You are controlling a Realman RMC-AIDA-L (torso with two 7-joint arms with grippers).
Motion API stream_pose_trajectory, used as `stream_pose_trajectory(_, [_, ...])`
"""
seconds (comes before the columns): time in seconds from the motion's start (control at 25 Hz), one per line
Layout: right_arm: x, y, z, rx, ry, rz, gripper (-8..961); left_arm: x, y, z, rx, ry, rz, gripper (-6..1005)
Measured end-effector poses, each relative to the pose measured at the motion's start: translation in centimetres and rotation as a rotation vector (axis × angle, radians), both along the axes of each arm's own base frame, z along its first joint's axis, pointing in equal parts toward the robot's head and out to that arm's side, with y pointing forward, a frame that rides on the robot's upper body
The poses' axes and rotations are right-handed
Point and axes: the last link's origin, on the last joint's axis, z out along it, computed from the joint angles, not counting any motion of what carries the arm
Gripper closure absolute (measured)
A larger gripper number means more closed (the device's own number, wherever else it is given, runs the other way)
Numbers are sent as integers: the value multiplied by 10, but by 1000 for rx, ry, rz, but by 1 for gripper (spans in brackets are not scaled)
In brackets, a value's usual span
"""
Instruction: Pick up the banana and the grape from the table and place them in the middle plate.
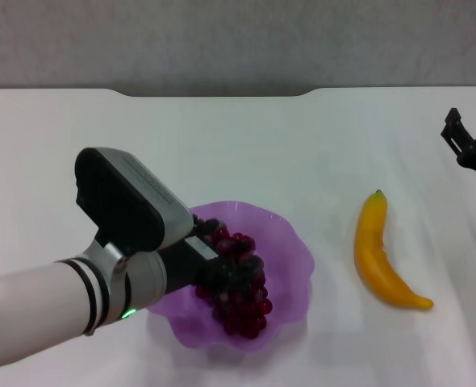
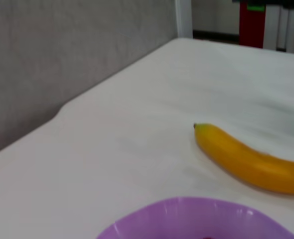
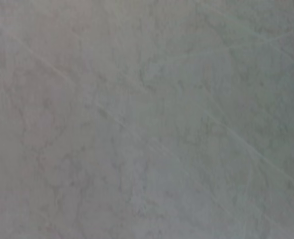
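The grape [image 1: 242,302], a dark red-purple bunch, lies inside the middle plate [image 1: 294,242], a translucent purple bowl with a wavy rim. My left gripper [image 1: 226,256] reaches over the plate from the left, its dark fingers opening around the upper end of the bunch. The banana [image 1: 379,258] lies on the white table [image 1: 246,153] to the right of the plate, apart from it. The left wrist view shows the banana [image 2: 251,162] and the plate's rim [image 2: 187,209], not the grapes. My right gripper [image 1: 466,145] hangs at the far right edge, beyond the banana.
The table's far edge meets a grey wall [image 1: 222,40] with a shallow notch in the middle. The right wrist view shows only the streaked grey wall. White tabletop lies between the plate and the banana.
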Motion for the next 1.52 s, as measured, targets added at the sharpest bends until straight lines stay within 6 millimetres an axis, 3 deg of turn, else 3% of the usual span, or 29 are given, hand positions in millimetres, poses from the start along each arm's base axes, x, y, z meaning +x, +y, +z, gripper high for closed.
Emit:
stream_pose_trajectory(0.16, [2,0,1,2,-3,-6,70,11,1,6,23,-18,-33,204])
stream_pose_trajectory(0.4, [2,-1,1,0,-4,-6,70,17,10,16,97,-44,-63,109])
stream_pose_trajectory(0.72, [2,-1,1,2,-2,-6,71,12,28,45,252,-140,-21,112])
stream_pose_trajectory(1.08, [-1,0,0,1,0,2,71,-9,53,73,402,-221,66,115])
stream_pose_trajectory(1.52, [-3,2,0,1,0,8,71,-36,66,70,596,-191,34,115])
